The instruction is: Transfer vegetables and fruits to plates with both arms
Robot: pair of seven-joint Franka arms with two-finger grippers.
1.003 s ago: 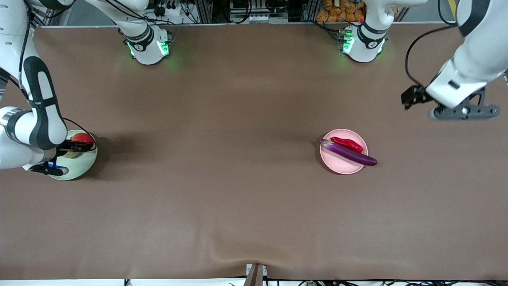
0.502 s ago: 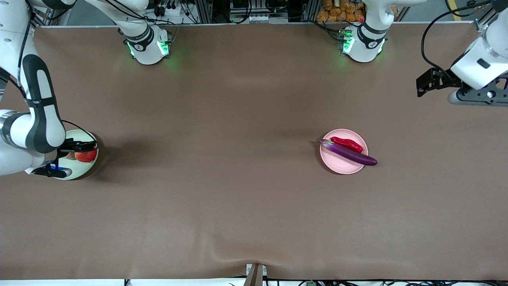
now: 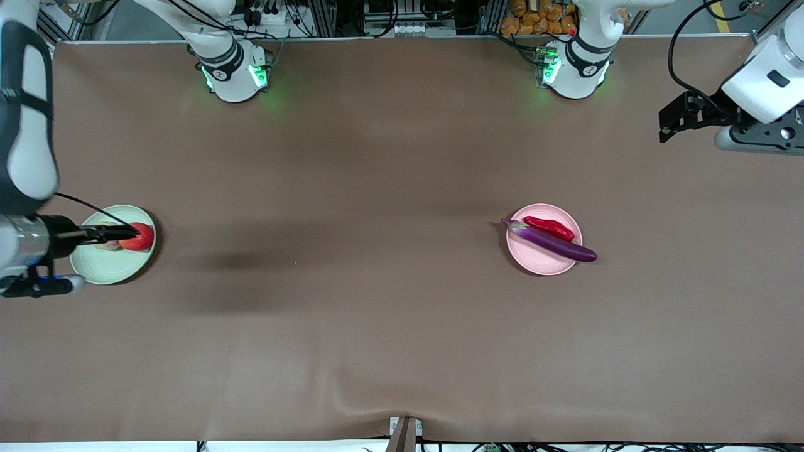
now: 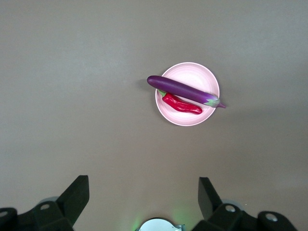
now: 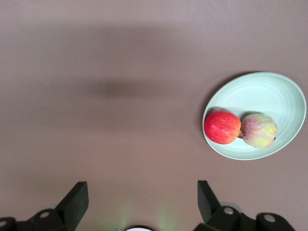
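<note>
The round red fruit point(image 5: 222, 127) and the pale yellow-green fruit with a pink blush point(image 5: 259, 130) sit touching each other on the shallow pale green plate point(image 5: 284, 91) at the right arm's end of the table. A second ago the right arm was bent low over this plate with its hand right at the red fruit; now it has lifted clear, and the red fruit has ended up on the rim side of the plate toward the table's middle, pressed against its neighbour. The right gripper point(image 5: 139, 204) hangs high with its fingers spread and nothing between them, both fruits lying off to one side below it rather than under it.

At the other end, the long glossy purple eggplant point(image 3: 553, 242) lies across the pale pink round plate point(image 3: 541, 260) with its blunt end overhanging the rim, and the short glossy red chili pepper point(image 3: 550, 228) rests alongside it, touching. Neither has shifted in the last second. The left gripper point(image 4: 143, 197) is also released and empty; the left arm has drawn up and back toward its corner of the brown table point(image 3: 377, 314), so the pink plate sits well ahead of and below its fingers.

To my eye the job looks done: all four pieces are on plates, both hands are empty, and both arms appear to be pulling away.
</note>
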